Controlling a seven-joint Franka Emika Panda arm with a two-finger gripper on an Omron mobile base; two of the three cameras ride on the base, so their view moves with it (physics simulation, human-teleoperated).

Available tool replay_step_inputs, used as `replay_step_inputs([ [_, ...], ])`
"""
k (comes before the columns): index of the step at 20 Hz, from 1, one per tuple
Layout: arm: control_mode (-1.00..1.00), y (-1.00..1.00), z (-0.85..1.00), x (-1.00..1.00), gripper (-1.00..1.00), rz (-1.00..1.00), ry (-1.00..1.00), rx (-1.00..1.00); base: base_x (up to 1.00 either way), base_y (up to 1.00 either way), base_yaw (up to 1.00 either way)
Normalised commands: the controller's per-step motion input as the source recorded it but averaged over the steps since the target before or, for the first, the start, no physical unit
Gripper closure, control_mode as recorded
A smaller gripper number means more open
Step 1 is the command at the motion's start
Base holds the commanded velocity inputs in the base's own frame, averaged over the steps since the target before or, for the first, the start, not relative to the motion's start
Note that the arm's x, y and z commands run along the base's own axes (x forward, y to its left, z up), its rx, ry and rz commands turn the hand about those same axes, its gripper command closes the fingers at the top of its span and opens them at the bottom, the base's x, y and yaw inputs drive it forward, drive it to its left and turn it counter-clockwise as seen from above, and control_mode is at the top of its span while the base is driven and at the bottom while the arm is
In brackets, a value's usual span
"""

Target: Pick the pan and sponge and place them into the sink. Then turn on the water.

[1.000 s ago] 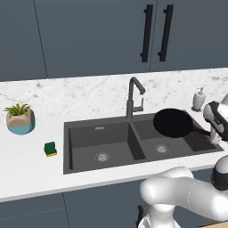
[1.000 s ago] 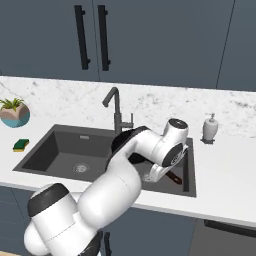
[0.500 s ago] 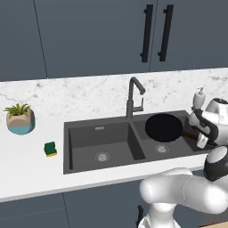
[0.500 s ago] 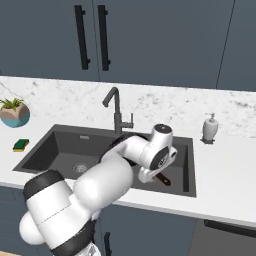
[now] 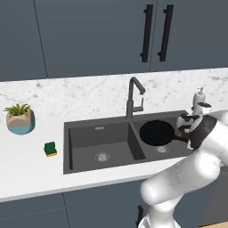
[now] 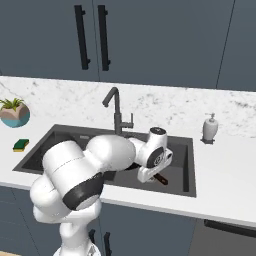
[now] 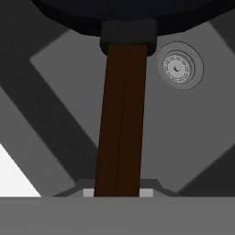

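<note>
The black pan (image 5: 156, 132) hangs level over the right basin of the dark grey sink (image 5: 84, 141), above its drain. My gripper (image 5: 186, 134) is shut on the pan's brown handle (image 7: 121, 119) from the right. In the hand view the handle runs up from between my fingertips to the pan (image 7: 128, 13), and the round drain (image 7: 178, 68) lies below on the basin floor. From the right base view my arm hides most of the pan, and the handle's end (image 6: 161, 179) pokes out by the gripper (image 6: 151, 173). The green and yellow sponge (image 5: 50, 149) lies on the counter left of the sink.
A dark faucet (image 5: 133, 95) stands behind the divider between the basins. A white soap dispenser (image 5: 200, 97) sits at the sink's back right. A potted plant (image 5: 20, 119) is at the far left of the marble counter. Dark cabinets with black handles hang above.
My gripper has carried the pan leftward and lower, still over the right basin. The sponge has not moved.
</note>
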Motion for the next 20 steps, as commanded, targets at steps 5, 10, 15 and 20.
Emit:
replay_step_inputs([
  [5, -1.0, -0.08, -0.41, 0.49, 1.0, 0.0, 0.12, 0.0, 0.0, 0.0, 0.0],
  [10, -1.0, -0.19, -0.43, 0.46, 1.0, 0.0, 0.1, 0.01, 0.0, 0.0, 0.0],
  [15, -1.0, -0.32, -0.21, 0.41, 1.0, 0.0, 0.02, 0.07, 0.0, 0.0, 0.0],
  [20, -1.0, -0.41, 0.0, 0.42, 1.0, 0.0, -0.01, 0.15, 0.0, 0.0, 0.0],
])
